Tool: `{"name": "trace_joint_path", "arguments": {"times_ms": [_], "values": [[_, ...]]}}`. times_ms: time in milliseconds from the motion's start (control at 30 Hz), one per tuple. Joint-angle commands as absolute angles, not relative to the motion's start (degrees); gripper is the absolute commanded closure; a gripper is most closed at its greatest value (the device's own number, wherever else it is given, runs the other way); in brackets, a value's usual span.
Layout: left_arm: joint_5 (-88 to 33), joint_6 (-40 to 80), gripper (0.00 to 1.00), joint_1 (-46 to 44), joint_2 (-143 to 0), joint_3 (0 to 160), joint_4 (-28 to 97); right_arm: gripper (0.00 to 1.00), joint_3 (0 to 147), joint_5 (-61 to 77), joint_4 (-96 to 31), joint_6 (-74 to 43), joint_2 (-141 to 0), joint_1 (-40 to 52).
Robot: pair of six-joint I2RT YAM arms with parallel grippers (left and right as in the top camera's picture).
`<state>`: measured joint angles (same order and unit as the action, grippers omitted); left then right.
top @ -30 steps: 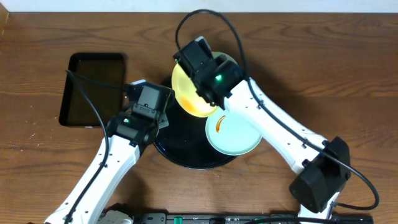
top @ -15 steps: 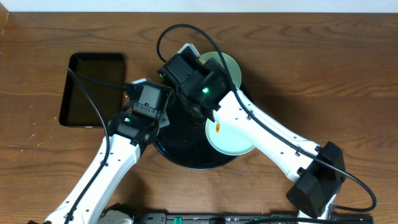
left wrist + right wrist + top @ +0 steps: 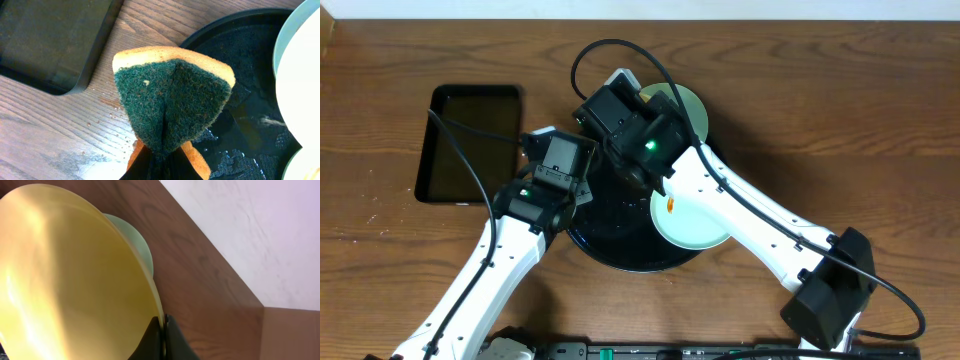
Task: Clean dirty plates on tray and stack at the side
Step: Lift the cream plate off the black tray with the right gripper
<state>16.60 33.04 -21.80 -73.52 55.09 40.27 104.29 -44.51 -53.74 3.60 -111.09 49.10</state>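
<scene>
Since a second ago, pale yellow round plate [image 3: 75, 280] swung back-left; held at rim by right gripper [image 3: 162, 324], jaws shut, tilted over pale green plate [image 3: 136, 245], apparently beside glossy black round tray [image 3: 618, 252]. Left gripper [image 3: 157, 167] clamped on green-faced sponge [image 3: 170, 95]. Rim slip risked if jolted.

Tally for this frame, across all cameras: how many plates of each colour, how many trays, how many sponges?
Mint plates: 2 (smeared mint plate, far mint plate)
Yellow plate: 1
Black trays: 2 (round tray, rectangular tray)
Sponge: 1
Total: 6
</scene>
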Motion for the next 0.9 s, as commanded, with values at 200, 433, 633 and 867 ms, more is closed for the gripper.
{"name": "trace_joint_path", "arguments": {"times_ms": [200,433,633,867], "values": [[16.91,33.36,0.92,-21.56,-73.65,55.72,40.21,0.99,105.32,-43.86,-53.52,3.88,-109.08,50.09],[16.91,33.36,0.92,-21.56,-73.63,55.72,40.21,0.99,105.32,-41.32,-53.49,3.6,-109.08,49.87],[16.91,33.36,0.92,-21.56,-73.63,55.72,40.23,0.99,105.32,-32.38,-53.56,-1.41,-109.08,46.59],[16.88,33.36,0.92,-21.56,-73.63,55.72,40.25,0.99,105.32,-7.84,-55.09,-6.11,-109.08,34.15]]}}
